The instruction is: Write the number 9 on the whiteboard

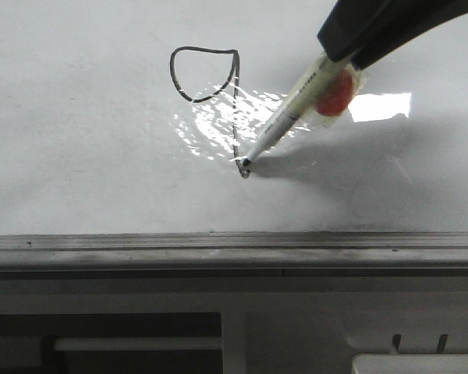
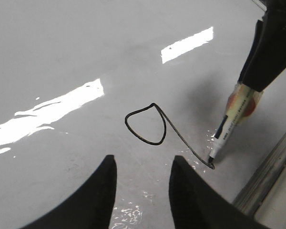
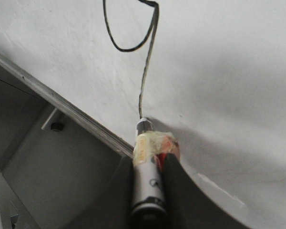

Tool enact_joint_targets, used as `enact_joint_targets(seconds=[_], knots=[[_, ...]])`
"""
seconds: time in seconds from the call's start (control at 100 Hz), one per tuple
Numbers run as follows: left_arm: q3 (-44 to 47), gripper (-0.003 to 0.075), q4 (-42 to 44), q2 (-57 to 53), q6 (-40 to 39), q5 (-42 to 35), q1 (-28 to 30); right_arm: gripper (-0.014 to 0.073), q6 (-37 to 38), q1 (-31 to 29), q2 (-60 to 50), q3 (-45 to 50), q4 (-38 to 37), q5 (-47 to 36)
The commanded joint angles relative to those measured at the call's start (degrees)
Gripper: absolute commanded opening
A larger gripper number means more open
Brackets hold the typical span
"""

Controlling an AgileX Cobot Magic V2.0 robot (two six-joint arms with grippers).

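Note:
The number 9 is drawn in thin dark line on the whiteboard: a rounded loop with a long straight stem. My right gripper is shut on a white marker pen wrapped in tape with a red patch. The pen tip touches the board at the stem's lower end. The 9 also shows in the left wrist view and the right wrist view. My left gripper is open and empty, hovering above the board beside the loop.
A grey metal edge rail runs along the whiteboard's near side. A bright glare patch lies over the stem. Below the rail is a grey frame with slots.

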Motion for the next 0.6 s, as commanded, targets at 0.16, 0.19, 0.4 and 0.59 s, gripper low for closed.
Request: enact_joint_targets(seconds=[0.16,0.19,0.4,0.59], knots=[[-1.6,0.0249,5.6,1.7,-0.9,-4.2,-5.3,-0.005,-3.9,6.9,-2.5,-1.4,6.3,-3.9],[-1.6,0.0251,5.6,2.4,-0.9,-4.2,-6.0,-0.005,-3.9,7.8,-2.4,-1.4,6.3,-4.2],[-1.6,0.0255,5.5,8.5,-0.9,-6.5,-9.4,-0.0049,-3.9,11.8,-0.9,-1.4,6.2,-4.8],[-1.6,0.0255,5.3,12.3,-0.9,-10.4,-9.5,-0.0049,-3.6,12.4,-0.4,-1.4,6.2,-4.8]])
